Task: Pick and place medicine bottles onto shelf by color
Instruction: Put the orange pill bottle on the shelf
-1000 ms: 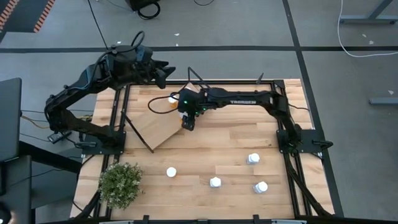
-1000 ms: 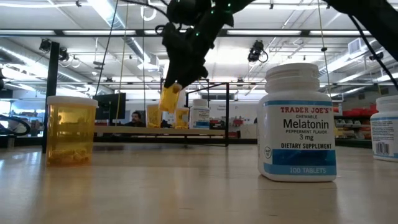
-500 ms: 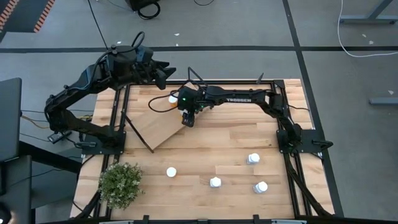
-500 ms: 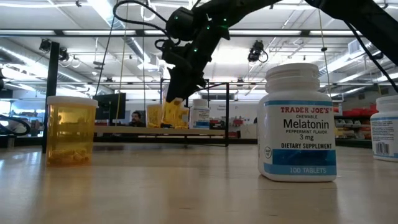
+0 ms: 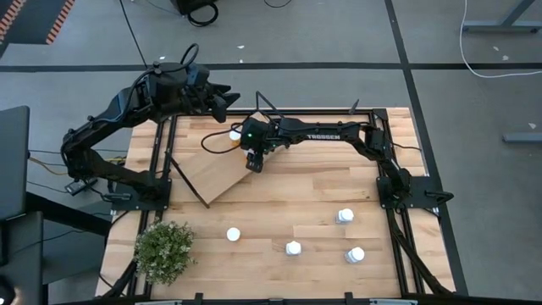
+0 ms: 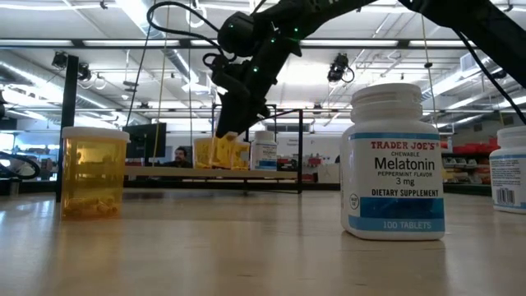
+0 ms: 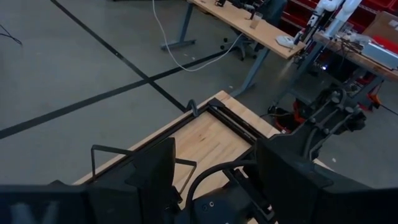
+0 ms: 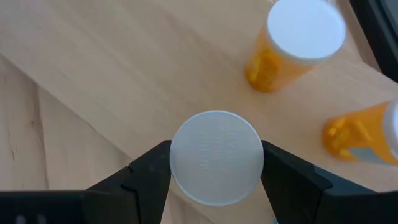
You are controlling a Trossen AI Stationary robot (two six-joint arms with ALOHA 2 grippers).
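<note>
Your right gripper (image 8: 214,180) is clamped on an orange bottle (image 8: 216,157) by its cap, one finger on each side. Over the last second it has carried that bottle back across the table and lower, from above the shelf's near edge to above the board itself; in the low view the bottle (image 6: 224,146) now hangs level with the bottles already standing there. In my judgement you are at the set-down for this one, on the orange side.

The shelf (image 5: 222,165) lies skewed on the table (image 5: 322,191), one corner pointing toward the plant (image 5: 163,251). Two orange bottles (image 8: 297,43) stand on it just beyond the held one, near but apart, so keep your descent straight and leave that gap. The board's near edge runs close beside the bottle; don't drift toward it.

Your left gripper (image 5: 222,100) waits with fingers apart and empty, over the table's back edge, near the shelf's far corner. Four bottles (image 5: 293,247) stand well apart on the front of the table, with open wood between them and the shelf.
</note>
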